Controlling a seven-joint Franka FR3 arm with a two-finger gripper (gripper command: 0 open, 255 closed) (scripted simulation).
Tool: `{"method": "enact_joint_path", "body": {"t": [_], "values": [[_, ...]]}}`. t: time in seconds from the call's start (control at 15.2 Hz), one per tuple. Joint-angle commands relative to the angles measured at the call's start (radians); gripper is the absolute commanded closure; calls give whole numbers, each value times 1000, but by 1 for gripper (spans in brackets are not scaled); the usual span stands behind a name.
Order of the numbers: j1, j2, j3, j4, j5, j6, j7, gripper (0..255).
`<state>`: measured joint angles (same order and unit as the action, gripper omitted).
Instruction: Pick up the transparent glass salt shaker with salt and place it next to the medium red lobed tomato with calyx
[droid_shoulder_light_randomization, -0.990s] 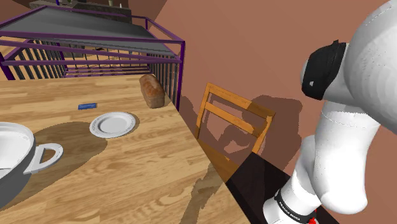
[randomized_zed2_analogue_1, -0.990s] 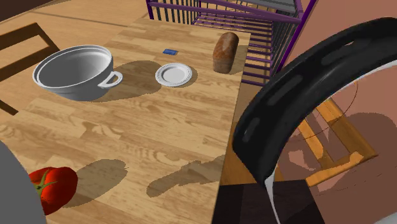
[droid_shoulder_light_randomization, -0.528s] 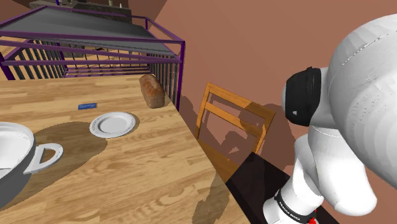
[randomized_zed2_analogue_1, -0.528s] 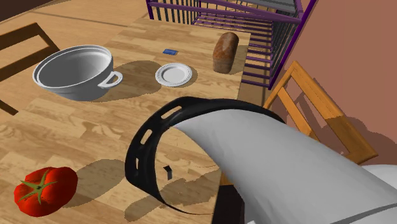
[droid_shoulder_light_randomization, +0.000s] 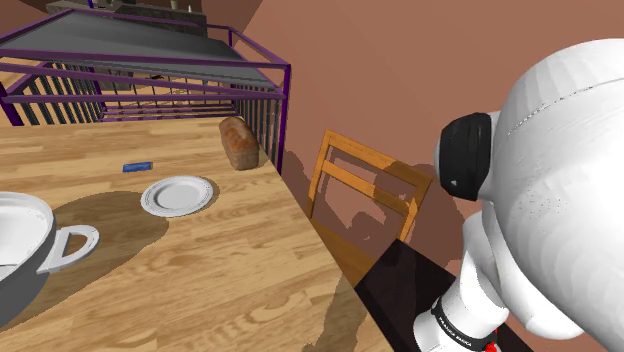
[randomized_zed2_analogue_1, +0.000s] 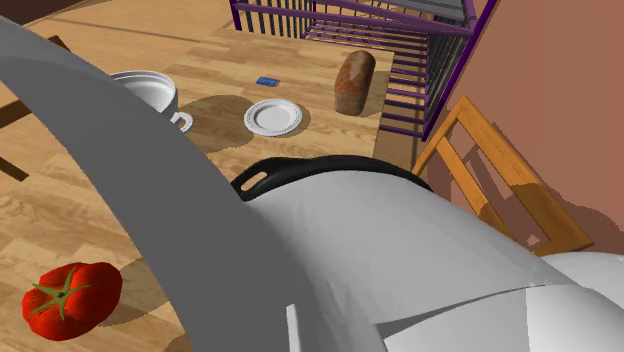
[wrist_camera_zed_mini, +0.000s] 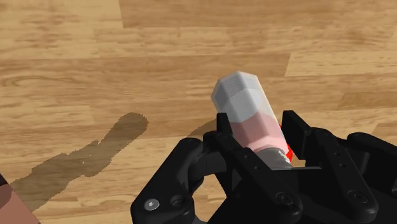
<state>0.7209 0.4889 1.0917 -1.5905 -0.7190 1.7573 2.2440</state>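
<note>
In the wrist view my gripper is shut on the salt shaker. The shaker has a grey faceted base and a pale pinkish body, and it hangs tilted above the wooden tabletop, clasped between the two black fingers. The red lobed tomato with its green calyx lies on the table at the second exterior view's lower left. My white arm crosses most of that view and hides the hand there.
A grey pot with handles, a small white plate, a brown loaf and a small blue object rest on the table. A wooden chair stands at the table's side, and a purple railing runs behind.
My arm has swung across the second exterior view and now covers much of the pot and the table. In the shoulder view its upper links have shifted left.
</note>
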Motion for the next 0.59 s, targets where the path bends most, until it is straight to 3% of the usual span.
{"method": "enact_joint_path", "body": {"t": [0.0, 0.53], "values": [[-5, 4, -3, -22, -7, 22, 9, 255], [-1, 37, -29, -89, -47, 98, 53, 255]]}}
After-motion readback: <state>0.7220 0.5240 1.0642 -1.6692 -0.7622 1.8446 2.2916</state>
